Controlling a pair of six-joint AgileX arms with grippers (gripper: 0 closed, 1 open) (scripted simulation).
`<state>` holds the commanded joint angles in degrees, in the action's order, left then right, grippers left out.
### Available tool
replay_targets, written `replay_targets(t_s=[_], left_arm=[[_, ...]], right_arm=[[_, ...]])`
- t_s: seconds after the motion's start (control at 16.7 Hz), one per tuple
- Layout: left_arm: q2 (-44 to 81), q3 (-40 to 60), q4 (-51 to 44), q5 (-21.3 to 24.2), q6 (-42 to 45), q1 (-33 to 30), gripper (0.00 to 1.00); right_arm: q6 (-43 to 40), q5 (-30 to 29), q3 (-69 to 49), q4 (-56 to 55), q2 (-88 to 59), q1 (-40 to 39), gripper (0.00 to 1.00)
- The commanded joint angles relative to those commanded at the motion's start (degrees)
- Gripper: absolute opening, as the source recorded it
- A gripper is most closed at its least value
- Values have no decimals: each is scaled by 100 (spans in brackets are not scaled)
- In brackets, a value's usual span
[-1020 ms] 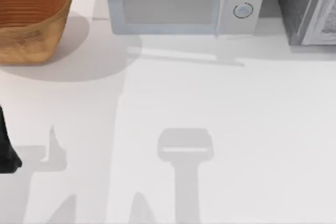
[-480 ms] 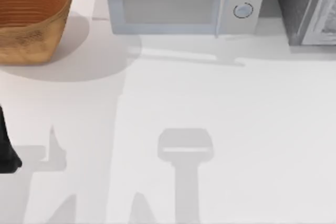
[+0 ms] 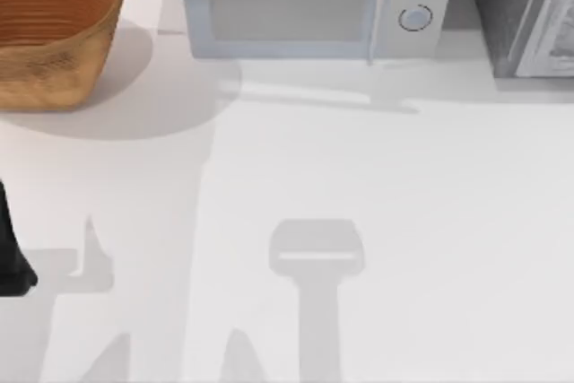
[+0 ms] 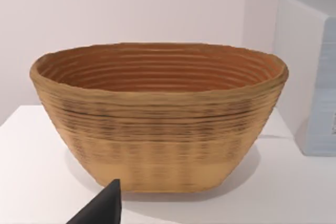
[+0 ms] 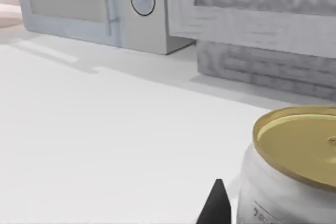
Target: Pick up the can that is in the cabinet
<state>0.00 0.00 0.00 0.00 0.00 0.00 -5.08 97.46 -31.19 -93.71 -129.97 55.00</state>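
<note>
A: One can (image 5: 294, 166) shows in the right wrist view: a white body with a gold lid, standing upright on the desk (image 3: 404, 221), outside the cabinet (image 5: 262, 24).

B: And where does it lie relative to the end effector?

A: Just beside a dark fingertip (image 5: 215, 205) of the right end effector. Whether they touch cannot be told, nor how wide that end effector stands.

B: The cabinet itself?

A: One, dark grey and speckled with a pale framed door, at the desk's far right corner (image 3: 525, 11), behind the can in the wrist view.

B: What else is counted?

A: One white microwave (image 3: 309, 2) with two round dials, just left of the cabinet. One woven basket (image 3: 54, 29) at the far left.

B: The left arm?

A: It sits at the desk's left edge (image 3: 11, 262). One dark fingertip (image 4: 102, 208) shows near the basket (image 4: 157, 119); its opening cannot be told either.
</note>
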Motion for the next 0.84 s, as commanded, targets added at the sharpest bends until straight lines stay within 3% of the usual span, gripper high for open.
replay_targets(t_s=[0.48,0.84], left_arm=[[0,0,0,0,0,0,100],[0,0,0,0,0,0,100]], right_arm=[[0,0,0,0,0,0,98],[0,0,0,0,0,0,100]])
